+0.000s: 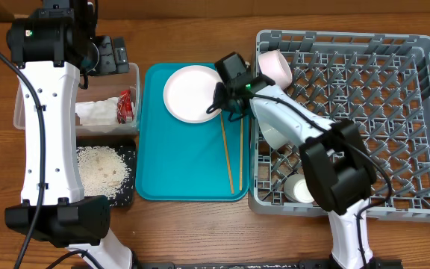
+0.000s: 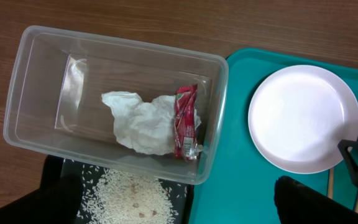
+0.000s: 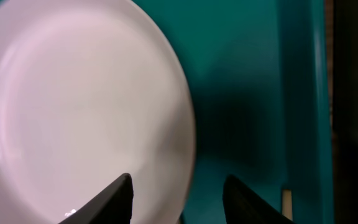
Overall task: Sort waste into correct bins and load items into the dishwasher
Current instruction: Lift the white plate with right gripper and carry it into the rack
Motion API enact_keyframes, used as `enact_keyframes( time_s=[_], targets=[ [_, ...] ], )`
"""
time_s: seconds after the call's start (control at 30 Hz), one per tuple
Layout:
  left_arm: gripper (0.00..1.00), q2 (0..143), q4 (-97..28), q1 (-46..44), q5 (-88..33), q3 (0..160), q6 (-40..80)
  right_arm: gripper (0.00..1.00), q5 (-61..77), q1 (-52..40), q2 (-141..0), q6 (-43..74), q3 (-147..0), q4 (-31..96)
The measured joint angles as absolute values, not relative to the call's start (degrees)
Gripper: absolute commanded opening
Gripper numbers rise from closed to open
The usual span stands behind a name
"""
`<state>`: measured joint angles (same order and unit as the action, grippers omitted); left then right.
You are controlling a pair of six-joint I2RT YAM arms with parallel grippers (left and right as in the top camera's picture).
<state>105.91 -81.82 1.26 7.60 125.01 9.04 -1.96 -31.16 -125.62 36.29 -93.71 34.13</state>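
Left of the teal serving tray (image 1: 178, 168), the clear tub (image 2: 36, 81) has the crumpled napkin (image 2: 138, 121) and red wrapper (image 2: 185, 121) in it. The black tray (image 1: 131, 183), left of the teal tray's near end, holds the rice (image 1: 99, 168). Left gripper (image 1: 113, 54) hangs up by the tub, fingers spread wide, nothing in them. On the teal tray's far end sits the plate (image 1: 189, 93), with both chopsticks (image 1: 228, 161) along the tray's right side. Right gripper (image 3: 179, 199) is half open and closing, straddling the plate's rim. Right of the teal tray, the grey dish rack (image 1: 394, 112) has a bowl (image 1: 276, 66) and small cup (image 1: 301, 190) in it.
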Motion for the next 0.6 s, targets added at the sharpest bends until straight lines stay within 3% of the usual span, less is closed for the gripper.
enact_keyframes(
  time_s=[0.07, 0.2, 0.6],
  targets=[
    [1.00, 105.91, -81.84, 1.26, 7.60, 125.01, 9.04, 0.28, -2.00, -31.16, -126.37, 37.21, -93.54, 33.80],
    [1.00, 105.91, -81.80, 1.26, 7.60, 125.01, 9.04, 0.04, -2.17, -31.16, -127.59, 38.15, -93.54, 32.99],
    [1.00, 105.91, -81.80, 1.26, 7.60, 125.01, 9.06, 0.04, -3.18, -31.22, -128.07, 36.69, -96.38, 35.83]
  ],
)
